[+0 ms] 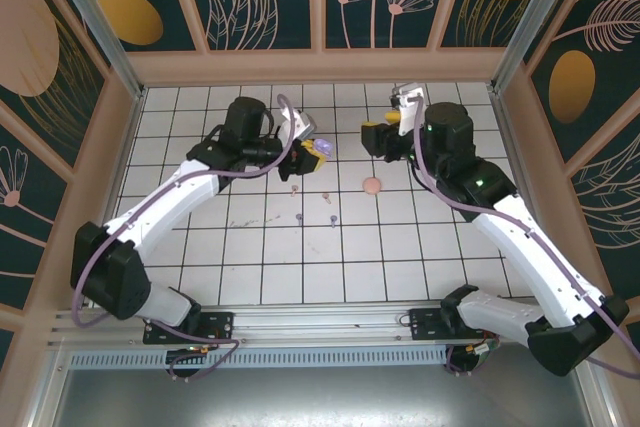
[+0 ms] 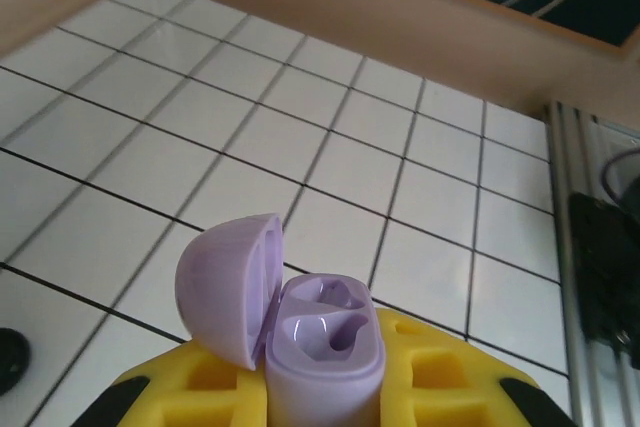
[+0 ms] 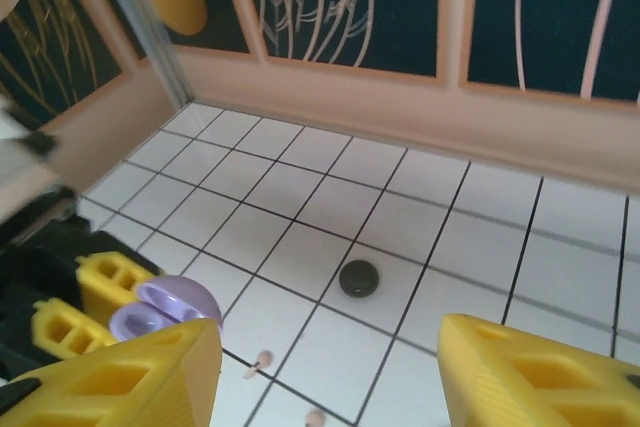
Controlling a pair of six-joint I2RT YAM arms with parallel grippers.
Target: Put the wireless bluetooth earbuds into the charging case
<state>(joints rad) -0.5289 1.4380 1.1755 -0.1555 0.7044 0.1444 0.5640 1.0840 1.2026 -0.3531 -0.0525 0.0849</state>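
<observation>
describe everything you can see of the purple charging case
The purple charging case is a small rounded shell of glossy lilac plastic. Its domed lid is swung open on a side hinge, baring two moulded wells that both look empty. The opening faces the left wrist camera. It is clamped between the yellow fingers of the left hand, seemingly held off the white tiled table. Nothing else touches it.

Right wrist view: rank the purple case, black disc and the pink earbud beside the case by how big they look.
1. purple case
2. black disc
3. pink earbud
The case may sit nearer the camera, so its lead over the disc is unsure.
</observation>
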